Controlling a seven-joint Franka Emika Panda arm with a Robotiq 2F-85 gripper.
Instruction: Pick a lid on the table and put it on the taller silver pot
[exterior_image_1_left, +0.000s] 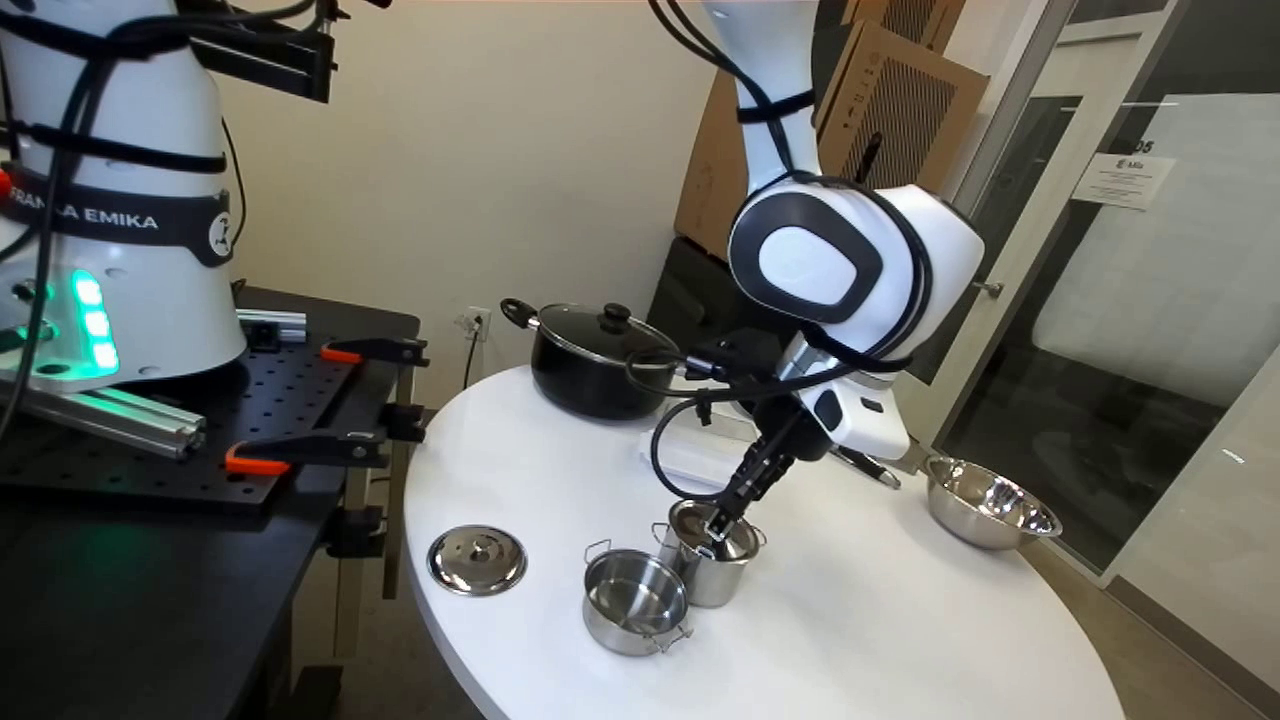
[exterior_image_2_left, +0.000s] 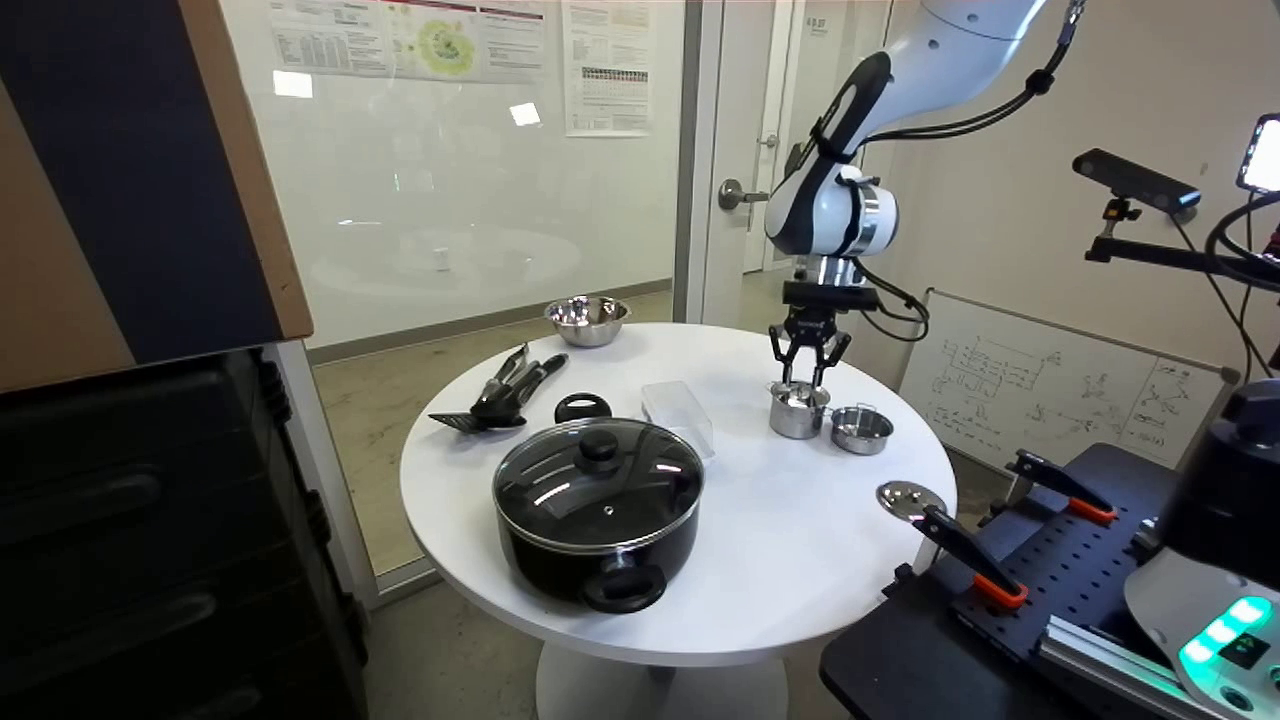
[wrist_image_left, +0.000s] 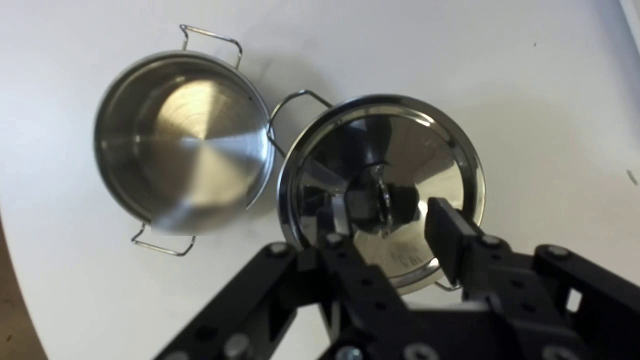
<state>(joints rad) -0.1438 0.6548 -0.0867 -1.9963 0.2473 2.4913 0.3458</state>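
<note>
The white arm (exterior_image_1_left: 806, 265) wears black cables (exterior_image_1_left: 922, 272) and black, screw-studded jaws.

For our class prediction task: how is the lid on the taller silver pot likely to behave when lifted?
The lid looks like metal, so it is probably stiff. Its mirror-like shine suggests a smooth surface that may slip. The slim handle sits near its centre, so gripped there, it might rise fairly level.

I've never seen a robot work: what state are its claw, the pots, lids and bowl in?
Gripper: open, fingers apart.
Taller silver pot: upright, covered.
Lid: on that pot, below the gripper.
Shorter silver pot: upright, uncovered, empty.
Other silver lid: flat on the table.
Black pot: covered with a glass lid.
Steel bowl: upright, uncovered.
</note>
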